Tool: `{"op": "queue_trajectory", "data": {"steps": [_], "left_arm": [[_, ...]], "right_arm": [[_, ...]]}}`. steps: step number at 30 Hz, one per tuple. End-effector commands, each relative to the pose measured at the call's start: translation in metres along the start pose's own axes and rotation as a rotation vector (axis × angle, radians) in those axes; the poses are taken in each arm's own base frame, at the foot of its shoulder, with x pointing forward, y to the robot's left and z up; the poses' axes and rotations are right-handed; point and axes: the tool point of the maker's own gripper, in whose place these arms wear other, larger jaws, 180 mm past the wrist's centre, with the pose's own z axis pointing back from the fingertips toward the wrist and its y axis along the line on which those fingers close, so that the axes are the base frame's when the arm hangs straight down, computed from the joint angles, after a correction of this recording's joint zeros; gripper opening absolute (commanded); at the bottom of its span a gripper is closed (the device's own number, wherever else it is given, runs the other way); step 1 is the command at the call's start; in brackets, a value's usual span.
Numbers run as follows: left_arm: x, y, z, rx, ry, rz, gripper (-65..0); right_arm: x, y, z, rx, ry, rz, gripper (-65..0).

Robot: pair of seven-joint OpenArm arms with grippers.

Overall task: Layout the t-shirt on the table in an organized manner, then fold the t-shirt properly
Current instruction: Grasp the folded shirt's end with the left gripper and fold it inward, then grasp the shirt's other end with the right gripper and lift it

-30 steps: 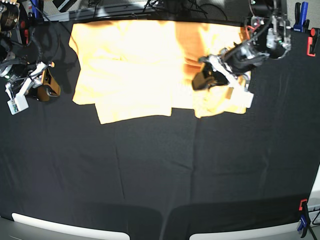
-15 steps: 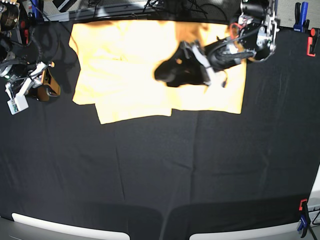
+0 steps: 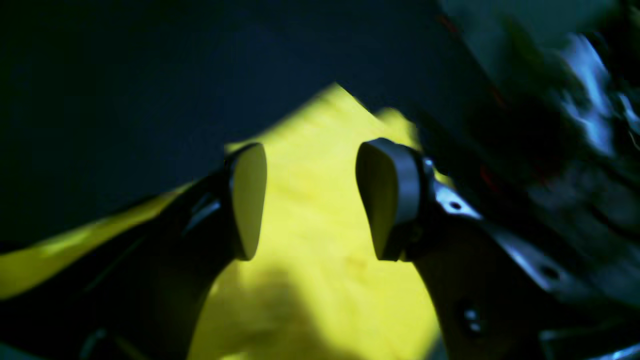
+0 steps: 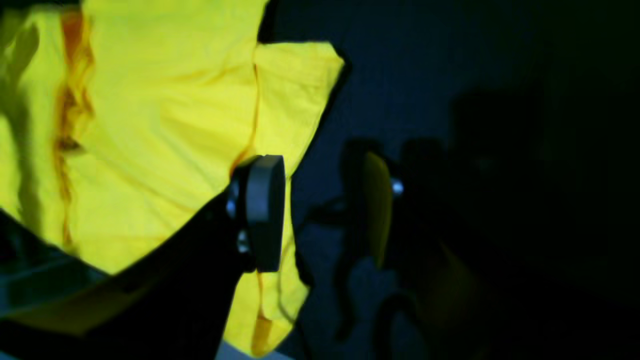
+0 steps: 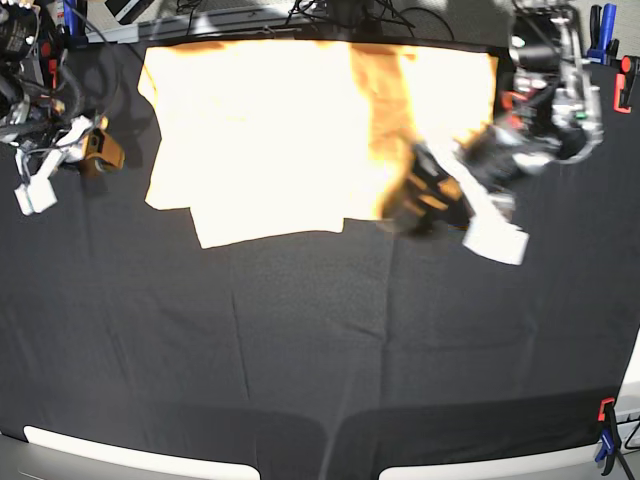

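The light orange-yellow t-shirt [image 5: 260, 130] lies spread flat across the far part of the black-cloth table [image 5: 300, 340]. My left gripper [image 5: 415, 200] is blurred over the shirt's near right edge. In the left wrist view it [image 3: 310, 200] is open, with yellow cloth [image 3: 320, 280] beneath the gap and nothing held. My right gripper [image 5: 95, 152] hovers over black cloth just left of the shirt. In the right wrist view it [image 4: 320, 215] is open and empty, with the shirt's sleeve [image 4: 165, 125] beside its left finger.
A red clamp [image 5: 627, 80] and a blue clamp [image 5: 607, 20] stand at the far right edge. Another clamp [image 5: 606, 430] is at the near right corner. Cables run along the back edge [image 5: 330, 15]. The near half of the table shows only wrinkled black cloth.
My left gripper swung from over the shirt's middle back toward its near right edge, leaving the right part laid flat. My right gripper shifted slightly farther back.
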Motion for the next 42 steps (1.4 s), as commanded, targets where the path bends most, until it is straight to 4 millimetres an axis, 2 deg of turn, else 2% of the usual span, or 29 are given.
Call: {"op": "queue_trajectory", "data": {"steps": [1,3,6,11,16,27,31,33,37,38,42], "left_arm": [[0.018,0.004,0.005,0.015,-0.057,-0.032,-34.5],[0.022,0.017,0.013,0.067,-0.072,-0.041,-34.5],[0.022,0.025,0.019,0.089,-0.065,-0.051,-34.5],[0.022,0.028,0.021,0.096,-0.055,-0.062,-34.5],[0.022,0.028,0.021,0.099,-0.054,-0.065,-34.5],[0.021,0.029,0.021,0.100,-0.052,-0.065,-34.5],[0.021,0.029,0.021,0.100,-0.052,-0.065,-34.5],[0.021,0.029,0.021,0.100,-0.051,-0.065,-34.5],[0.021,0.029,0.021,0.100,-0.050,-0.065,-34.5],[0.021,0.029,0.021,0.100,-0.050,-0.065,-34.5],[0.015,0.037,0.022,0.144,-0.013,-0.096,-34.5]], "right_arm": [[0.015,0.001,0.006,0.023,-0.049,0.009,-39.7],[0.016,0.007,0.004,0.071,-0.079,-0.038,-39.7],[0.005,0.007,-0.004,0.076,-0.065,-0.080,-39.7],[-0.028,0.006,-0.024,0.066,0.015,-0.146,-39.7],[-0.045,0.013,-0.036,0.106,0.054,-0.185,-39.7],[-0.053,0.070,-0.068,0.284,0.095,-0.150,-39.8],[-0.055,0.079,-0.075,0.300,0.101,-0.134,-40.1],[-0.054,0.076,-0.078,0.278,0.103,-0.123,-45.4],[-0.037,0.074,-0.080,0.273,0.043,-0.119,-62.7],[-0.033,0.074,-0.081,0.273,0.034,-0.114,-65.0],[-0.025,0.067,-0.081,0.249,0.022,-0.093,-65.0]]}}
